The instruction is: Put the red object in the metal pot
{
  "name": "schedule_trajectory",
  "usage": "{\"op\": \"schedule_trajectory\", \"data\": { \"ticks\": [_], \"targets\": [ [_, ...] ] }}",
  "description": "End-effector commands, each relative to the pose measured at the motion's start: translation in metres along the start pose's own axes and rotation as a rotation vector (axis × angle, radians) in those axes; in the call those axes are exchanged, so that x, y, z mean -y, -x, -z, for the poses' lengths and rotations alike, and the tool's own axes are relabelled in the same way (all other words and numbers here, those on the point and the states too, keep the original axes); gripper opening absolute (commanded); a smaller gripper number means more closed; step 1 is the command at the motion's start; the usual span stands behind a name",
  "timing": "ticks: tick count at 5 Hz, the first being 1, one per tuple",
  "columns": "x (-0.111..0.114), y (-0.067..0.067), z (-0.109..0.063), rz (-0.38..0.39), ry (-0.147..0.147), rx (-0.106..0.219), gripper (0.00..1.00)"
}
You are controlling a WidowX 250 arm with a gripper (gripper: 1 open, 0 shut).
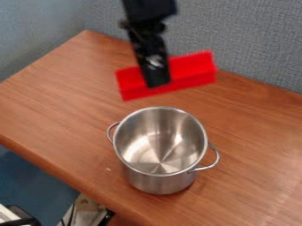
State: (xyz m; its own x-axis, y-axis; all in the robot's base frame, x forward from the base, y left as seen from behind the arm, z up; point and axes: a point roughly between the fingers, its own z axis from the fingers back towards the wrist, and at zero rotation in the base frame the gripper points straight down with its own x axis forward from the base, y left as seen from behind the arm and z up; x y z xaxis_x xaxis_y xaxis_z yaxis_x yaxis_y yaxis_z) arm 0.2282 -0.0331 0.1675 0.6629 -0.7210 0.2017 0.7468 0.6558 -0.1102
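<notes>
My gripper (154, 76) is shut on the red object (189, 73), a long flat red block held roughly level in the air, its length running left to right with the right end a little higher. Black fingers (151, 64) clamp it near its middle. The block hangs above the table, just behind and above the far rim of the metal pot (163, 150). That pot is a shiny steel cylinder with two small side handles, standing upright and empty near the table's front edge.
The wooden table (59, 88) ends in a front edge running diagonally from lower left toward the bottom. A grey-blue wall (253, 35) stands behind it. Some clutter shows on the floor (83, 214) below the table edge.
</notes>
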Motion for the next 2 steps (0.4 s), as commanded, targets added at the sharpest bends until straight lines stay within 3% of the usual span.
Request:
{"op": "schedule_trajectory", "data": {
  "ticks": [1, 2],
  "targets": [
    [0.012, -0.019, 0.002, 0.124, 0.047, -0.033, 0.00],
    [0.004, -0.030, 0.005, 0.193, 0.109, -0.071, 0.00]
  ]
}}
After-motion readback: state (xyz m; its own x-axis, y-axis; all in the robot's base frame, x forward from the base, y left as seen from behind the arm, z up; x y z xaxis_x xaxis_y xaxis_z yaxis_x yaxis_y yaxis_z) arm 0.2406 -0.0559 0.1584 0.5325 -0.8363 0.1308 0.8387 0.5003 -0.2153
